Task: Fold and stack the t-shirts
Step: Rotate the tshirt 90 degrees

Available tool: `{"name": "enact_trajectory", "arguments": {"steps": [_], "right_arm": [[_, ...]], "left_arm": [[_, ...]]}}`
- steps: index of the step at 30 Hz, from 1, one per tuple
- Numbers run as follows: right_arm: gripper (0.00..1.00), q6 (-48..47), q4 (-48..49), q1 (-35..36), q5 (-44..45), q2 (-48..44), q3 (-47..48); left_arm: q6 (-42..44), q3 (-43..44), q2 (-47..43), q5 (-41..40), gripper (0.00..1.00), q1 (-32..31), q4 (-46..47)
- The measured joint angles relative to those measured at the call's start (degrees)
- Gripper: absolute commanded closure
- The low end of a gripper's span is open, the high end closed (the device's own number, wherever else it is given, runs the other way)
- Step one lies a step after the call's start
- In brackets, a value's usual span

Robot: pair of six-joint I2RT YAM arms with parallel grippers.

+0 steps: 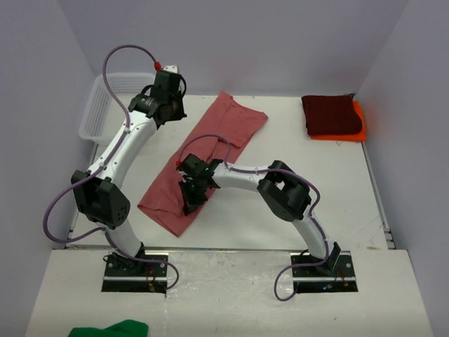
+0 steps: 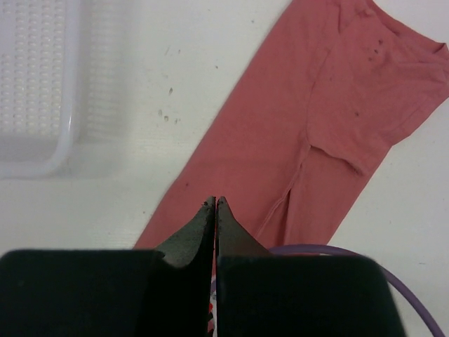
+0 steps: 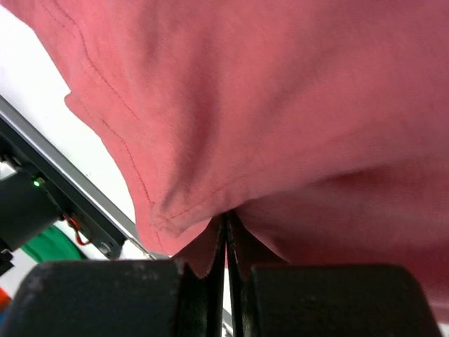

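The faded rose t-shirt (image 1: 160, 200) lies as a long diagonal strip across the middle of the table. My right gripper (image 1: 189, 205) is at the shirt's near end. In the right wrist view that gripper (image 3: 226, 216) is shut on bunched rose fabric (image 3: 280, 91) near a hemmed corner, and the cloth drapes over its fingers. My left gripper (image 1: 168, 112) is by the strip's far left side, shut. In the left wrist view it (image 2: 215, 202) hovers over the shirt (image 2: 309, 105) with nothing between its tips. A folded maroon t-shirt (image 1: 330, 112) lies on an orange one (image 1: 359, 121) at the far right.
A white mesh basket (image 1: 95, 116) stands at the far left edge, and its wall (image 2: 42, 84) shows beside the left gripper. A green cloth (image 1: 112, 328) lies in front of the arm bases. The right arm's purple cable (image 1: 210, 140) crosses the rose shirt.
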Motion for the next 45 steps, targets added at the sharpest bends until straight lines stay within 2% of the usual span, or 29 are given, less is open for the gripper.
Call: {"name": "enact_trajectory", "arguments": {"steps": [7, 13, 18, 26, 32, 36, 37, 40, 45], "right_arm": [[1.00, 10.40, 8.83, 0.04, 5.44, -8.94, -15.08], [1.00, 19.52, 9.92, -1.01, 12.70, -18.49, -27.80], [1.00, 24.24, 10.27, -4.22, 15.61, -23.82, -34.80], [1.00, 28.39, 10.56, -9.94, 20.68, -32.59, -44.52], [1.00, 28.96, 5.44, -13.33, 27.12, -37.68, -47.56], [1.00, 28.50, 2.12, -14.29, 30.29, -38.71, -47.58], [1.00, 28.22, 1.75, -14.36, 30.67, -38.80, -47.58], [1.00, 26.77, 1.64, -14.51, 30.75, -38.82, -47.50], [1.00, 24.44, 0.72, -14.56, 30.45, -37.42, -45.88]], "left_arm": [[-1.40, -3.13, 0.00, 0.07, 1.00, 0.00, 0.00], [-2.05, -8.79, 0.00, 0.98, 1.00, -0.04, 0.04], [-2.16, -13.44, -0.63, 1.62, 1.00, -0.68, 0.17], [-2.47, -21.99, -4.24, 2.64, 1.00, -7.32, 1.79], [-2.62, -30.14, -6.60, 7.87, 1.00, -12.59, 4.79], [-3.02, -36.79, -10.60, 10.71, 0.94, -13.84, 6.62], [-3.02, -38.21, -11.63, 11.17, 0.90, -14.01, 6.88], [-3.02, -42.34, -14.84, 12.50, 0.82, -14.60, 7.89], [-4.04, -47.91, -20.22, 14.78, 0.74, -16.87, 9.35]]}}
